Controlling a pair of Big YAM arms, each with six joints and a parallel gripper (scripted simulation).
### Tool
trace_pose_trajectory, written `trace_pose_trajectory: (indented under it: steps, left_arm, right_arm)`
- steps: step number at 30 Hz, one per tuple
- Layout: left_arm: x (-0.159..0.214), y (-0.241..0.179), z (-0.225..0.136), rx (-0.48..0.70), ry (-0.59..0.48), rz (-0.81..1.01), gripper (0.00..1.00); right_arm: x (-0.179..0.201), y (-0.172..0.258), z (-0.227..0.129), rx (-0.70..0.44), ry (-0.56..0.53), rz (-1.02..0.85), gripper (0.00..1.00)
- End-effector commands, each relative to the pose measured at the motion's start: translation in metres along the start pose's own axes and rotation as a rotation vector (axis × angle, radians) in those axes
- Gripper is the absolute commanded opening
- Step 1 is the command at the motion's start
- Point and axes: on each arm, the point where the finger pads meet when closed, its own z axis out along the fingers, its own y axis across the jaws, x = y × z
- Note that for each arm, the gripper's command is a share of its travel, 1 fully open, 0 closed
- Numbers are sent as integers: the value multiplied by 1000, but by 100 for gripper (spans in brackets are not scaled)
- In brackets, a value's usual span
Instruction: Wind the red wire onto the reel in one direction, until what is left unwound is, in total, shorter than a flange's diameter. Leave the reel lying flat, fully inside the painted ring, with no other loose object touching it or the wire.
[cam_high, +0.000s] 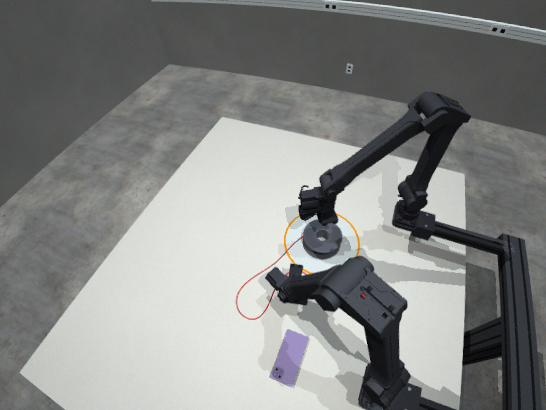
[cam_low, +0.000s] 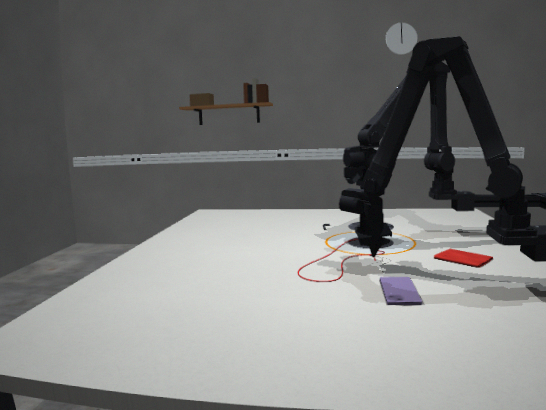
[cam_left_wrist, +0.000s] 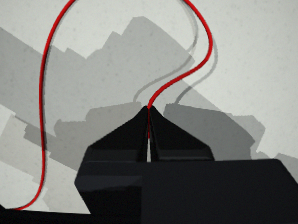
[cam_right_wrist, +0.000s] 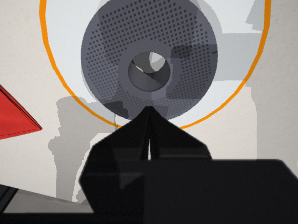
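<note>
The grey reel (cam_high: 330, 248) (cam_low: 354, 227) (cam_right_wrist: 192, 85) lies flat inside the orange ring (cam_high: 285, 240) (cam_low: 326, 243) (cam_right_wrist: 268, 15). The red wire (cam_high: 251, 319) (cam_low: 320, 281) (cam_left_wrist: 42, 90) leaves the reel's side, makes a wide loop on the table and comes back to my left gripper (cam_low: 374, 255) (cam_left_wrist: 148, 112). That gripper is shut on the wire, low over the table beside the ring; its arm hides the fingertips in the top view. My right gripper (cam_high: 328, 221) (cam_right_wrist: 149, 112) is shut and empty, with its tips at the reel's rim. Whether they touch it I cannot tell.
A purple phone (cam_high: 295, 350) (cam_low: 400, 290) lies near the left arm. A flat red object (cam_low: 463, 257) (cam_right_wrist: 15, 117) lies outside the ring on the arm-base side. A small black hook-shaped thing (cam_low: 325, 225) is beyond the ring. The left arm reaches low beside the reel.
</note>
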Motion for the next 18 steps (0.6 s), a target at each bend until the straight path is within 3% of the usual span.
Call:
trace_pose_trajectory:
  steps: [1,10,18]
  left_arm:
    - [-11,4,-7,-27,-23,8,0]
    - [-11,4,-7,-27,-23,8,0]
    - [-11,4,-7,-27,-23,8,0]
  right_arm:
    - [-18,-6,-14,2,-41,-13,0]
    - [-18,-6,-5,2,-41,-13,0]
    - [-11,-5,36,2,-41,-13,0]
